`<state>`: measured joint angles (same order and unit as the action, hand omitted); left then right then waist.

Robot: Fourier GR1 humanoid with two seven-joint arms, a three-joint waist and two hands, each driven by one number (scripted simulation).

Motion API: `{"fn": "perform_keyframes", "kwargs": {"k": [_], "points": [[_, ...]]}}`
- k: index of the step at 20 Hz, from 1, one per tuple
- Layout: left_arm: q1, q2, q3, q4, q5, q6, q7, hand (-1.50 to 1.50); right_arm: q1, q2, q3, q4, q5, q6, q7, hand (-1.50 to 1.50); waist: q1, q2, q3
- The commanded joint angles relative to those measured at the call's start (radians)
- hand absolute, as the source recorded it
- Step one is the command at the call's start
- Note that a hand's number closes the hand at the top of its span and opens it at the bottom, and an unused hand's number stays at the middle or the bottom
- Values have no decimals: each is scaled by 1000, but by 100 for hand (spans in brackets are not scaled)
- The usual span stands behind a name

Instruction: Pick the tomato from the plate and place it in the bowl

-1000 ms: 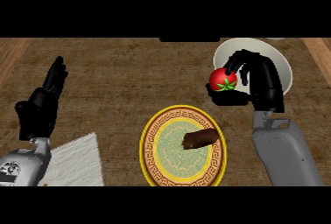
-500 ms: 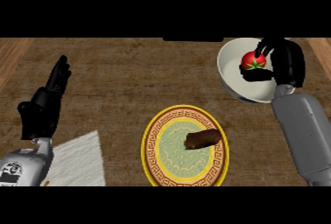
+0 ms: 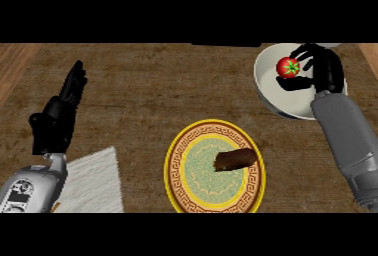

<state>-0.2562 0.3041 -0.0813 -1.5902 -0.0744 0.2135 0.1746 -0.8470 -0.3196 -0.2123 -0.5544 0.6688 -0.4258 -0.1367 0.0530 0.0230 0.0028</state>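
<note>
The red tomato (image 3: 288, 67) with its green stem has been let go over the white bowl (image 3: 279, 98) at the upper right. My right hand (image 3: 322, 69) is open beside it, fingers above and thumb below. The yellow-rimmed patterned plate (image 3: 182, 177) lies at the lower middle of the counter and carries a brown piece of food (image 3: 235, 159). My left hand (image 3: 61, 111) rests open at the left edge, fingers pointing up, far from the plate and bowl.
A white cloth (image 3: 92, 181) lies at the lower left beside my left forearm. The brown counter top (image 3: 162, 90) spreads between the plate and the bowl. A lighter wooden strip (image 3: 13, 62) runs along the far left.
My right hand has carried the tomato up and to the right, from the bowl's left rim to above the bowl's inside. The left hand has stayed where it was.
</note>
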Motion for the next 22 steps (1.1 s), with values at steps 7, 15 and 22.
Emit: {"fn": "perform_keyframes", "kwargs": {"k": [7, 15, 22], "points": [[-32, -23, -1, 30, -18, 6, -12, 0, -104, -24, -163, 212, -179, 124, -302, -150, 11, 8, 2], [-2, -6, 36, -12, 3, -16, 29, 0, -59, -147, -285, 287, -303, 262, -452, -150, -13, -6, 0], [18, -7, 50, 6, -17, -26, -22, 0, -31, -248, -337, 306, -387, 476, -474, -150, -29, -13, -1]]}}
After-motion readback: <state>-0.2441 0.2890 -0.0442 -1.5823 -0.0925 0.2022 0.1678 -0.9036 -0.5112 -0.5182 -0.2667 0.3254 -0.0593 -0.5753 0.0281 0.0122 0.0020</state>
